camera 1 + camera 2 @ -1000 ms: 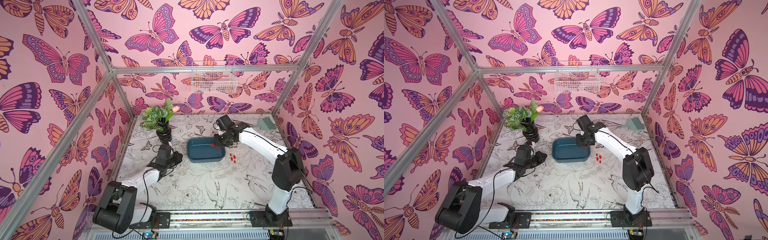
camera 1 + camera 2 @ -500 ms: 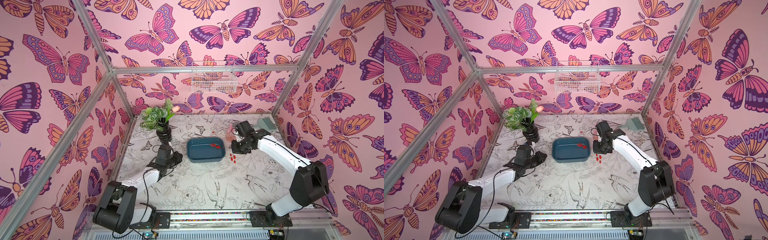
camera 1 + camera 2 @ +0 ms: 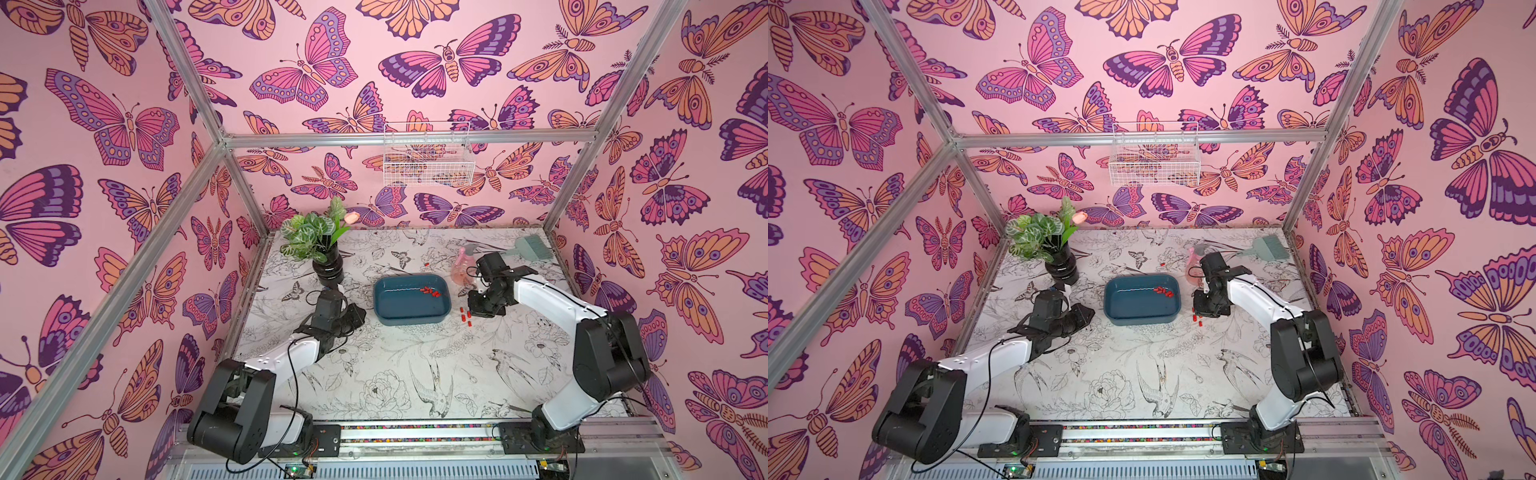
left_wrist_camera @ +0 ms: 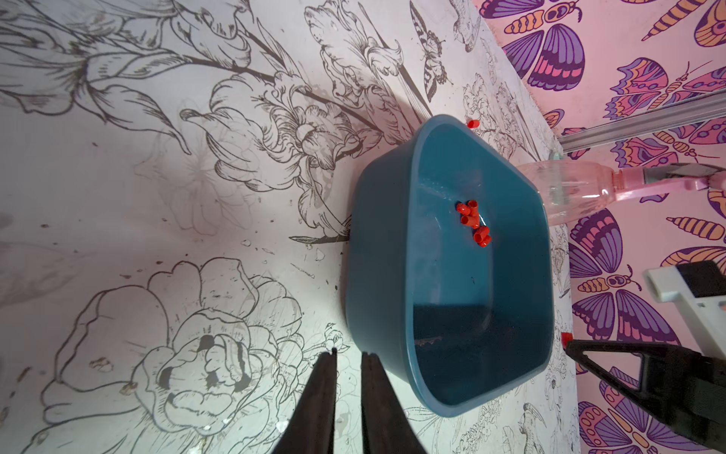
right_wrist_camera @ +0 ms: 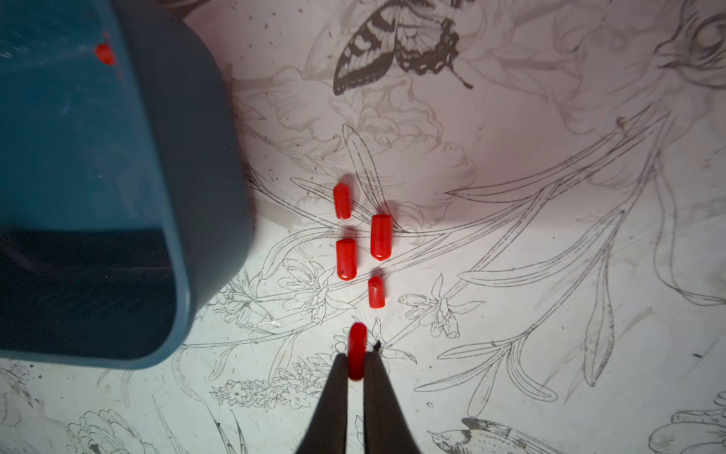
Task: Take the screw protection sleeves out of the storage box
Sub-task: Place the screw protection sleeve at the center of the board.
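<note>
The teal storage box (image 3: 415, 320) (image 3: 1142, 320) (image 4: 377, 243) (image 5: 188, 165) sits mid-table. A cluster of red screw protection sleeves (image 3: 430, 292) (image 3: 1163, 292) (image 4: 473, 222) lies inside it. Several more sleeves (image 3: 465, 316) (image 3: 1196, 319) (image 5: 345, 257) lie on the table right of the box. One lone sleeve (image 3: 426, 264) (image 4: 471, 124) lies behind the box. My right gripper (image 5: 359, 353) (image 3: 471, 309) is low beside the table sleeves, shut on one sleeve (image 5: 357, 338). My left gripper (image 4: 351, 353) (image 3: 357, 313) rests left of the box, slightly open and holding nothing.
A plant in a black vase (image 3: 328, 266) stands at the back left. A pink spray bottle (image 3: 463, 266) and a teal brush (image 3: 532, 247) sit behind the right arm. A white wire basket (image 3: 428, 162) hangs on the back wall.
My right arm has swung from over the box to its right side and come down beside the sleeves on the table. The left arm has not moved.
</note>
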Controlling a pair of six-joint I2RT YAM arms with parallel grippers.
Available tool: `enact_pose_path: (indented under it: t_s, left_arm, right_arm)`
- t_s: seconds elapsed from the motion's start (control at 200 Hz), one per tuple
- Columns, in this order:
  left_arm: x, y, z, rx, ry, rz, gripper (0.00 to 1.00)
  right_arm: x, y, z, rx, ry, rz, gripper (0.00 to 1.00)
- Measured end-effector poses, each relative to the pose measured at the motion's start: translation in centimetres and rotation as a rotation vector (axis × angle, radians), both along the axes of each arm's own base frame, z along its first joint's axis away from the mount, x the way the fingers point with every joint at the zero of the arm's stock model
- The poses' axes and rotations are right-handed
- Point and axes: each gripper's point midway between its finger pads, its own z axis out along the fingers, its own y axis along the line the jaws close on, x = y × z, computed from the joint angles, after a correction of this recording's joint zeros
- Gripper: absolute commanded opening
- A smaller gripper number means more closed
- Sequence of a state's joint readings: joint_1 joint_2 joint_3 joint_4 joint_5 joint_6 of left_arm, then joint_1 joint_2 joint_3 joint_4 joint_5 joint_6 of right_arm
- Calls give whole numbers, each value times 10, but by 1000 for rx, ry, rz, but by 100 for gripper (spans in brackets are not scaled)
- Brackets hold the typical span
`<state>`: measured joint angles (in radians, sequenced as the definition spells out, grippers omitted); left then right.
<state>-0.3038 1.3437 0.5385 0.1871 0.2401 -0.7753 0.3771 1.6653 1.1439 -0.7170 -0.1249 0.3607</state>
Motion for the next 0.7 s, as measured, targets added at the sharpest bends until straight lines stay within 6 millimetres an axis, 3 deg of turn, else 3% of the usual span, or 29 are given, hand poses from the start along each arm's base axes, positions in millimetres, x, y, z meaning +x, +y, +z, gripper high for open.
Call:
enact_pose_path:
  t_s: [0.15,0.491,0.701]
  left_arm:
    - [0,1,0,0,1,3,18]
    - [0,1,-1,-2,4,1,18]
    - [0,1,-1,-2,5,1,18]
  right_arm:
    - [-3,-5,-18,-17,35,-1,13]
    - [-2,-19,-30,-28,48,-22,13]
    - [-4,-22,-49,-49,94,-8,14]
